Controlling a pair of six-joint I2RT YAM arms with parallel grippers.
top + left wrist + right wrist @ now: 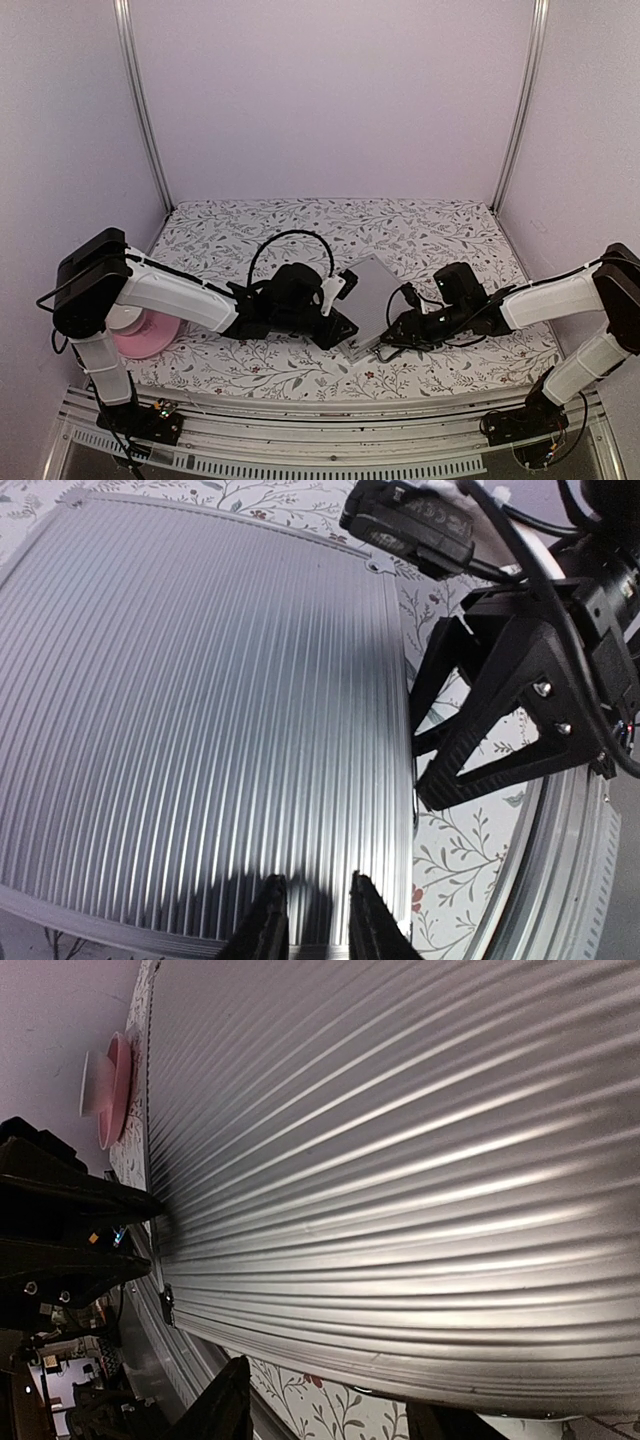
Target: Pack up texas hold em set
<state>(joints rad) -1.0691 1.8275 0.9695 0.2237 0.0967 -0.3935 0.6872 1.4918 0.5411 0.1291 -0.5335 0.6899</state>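
Floral-print desk (250, 225) carries a closed silver briefcase (372, 295) between two robot arms.

The ribbed aluminium case lies flat near the desk's middle. The left jaws are drawn together at its left edge. The right jaws stand apart at the opposite edge, and contact cannot be told. A pink plate (140, 340) with a white bowl (122, 318) sits far left.

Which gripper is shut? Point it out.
The left gripper, closed to a slit over the silver case; the right gripper stands half open.
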